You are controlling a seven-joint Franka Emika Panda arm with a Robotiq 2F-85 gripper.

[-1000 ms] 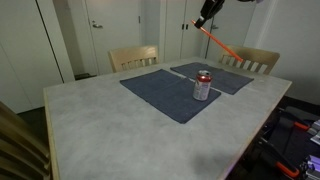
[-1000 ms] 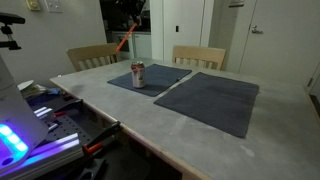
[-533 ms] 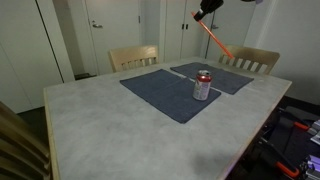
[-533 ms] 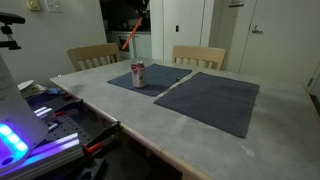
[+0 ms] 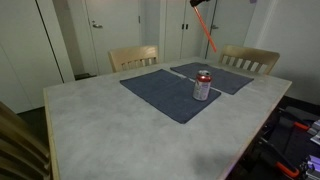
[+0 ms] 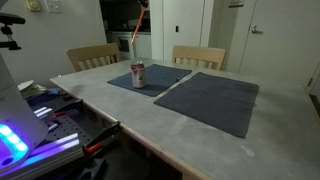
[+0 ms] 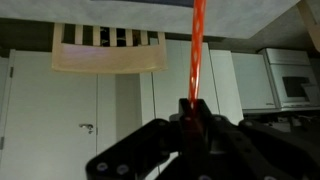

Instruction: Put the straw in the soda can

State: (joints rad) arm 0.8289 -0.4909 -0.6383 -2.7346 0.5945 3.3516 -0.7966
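The straw point(image 5: 206, 30) is a thin red-orange stick hanging high over the table's far side, tilted a little off vertical. Its lower end is above the table, about level with the tops of the chair backs. My gripper point(image 7: 190, 116) is shut on the straw's end; in the wrist view the straw point(image 7: 196, 50) runs straight out from between the closed black fingers. In both exterior views the gripper is almost cut off by the top edge. The soda can point(image 5: 203, 85), red with a silver top, stands upright on a placemat, below and nearer than the straw. The can point(image 6: 138, 75) and the straw point(image 6: 137, 30) show likewise here.
Two dark blue placemats point(image 5: 165, 93) point(image 6: 215, 98) lie on the pale stone-look table point(image 5: 110, 125). Wooden chairs point(image 5: 134, 57) point(image 5: 250, 61) stand at its far side. Equipment with cables point(image 6: 40, 125) sits by one table edge.
The gripper has risen toward the top edge of both exterior views. The straw has gone up with it and swung from a strong slant to nearly vertical. The can has not moved.
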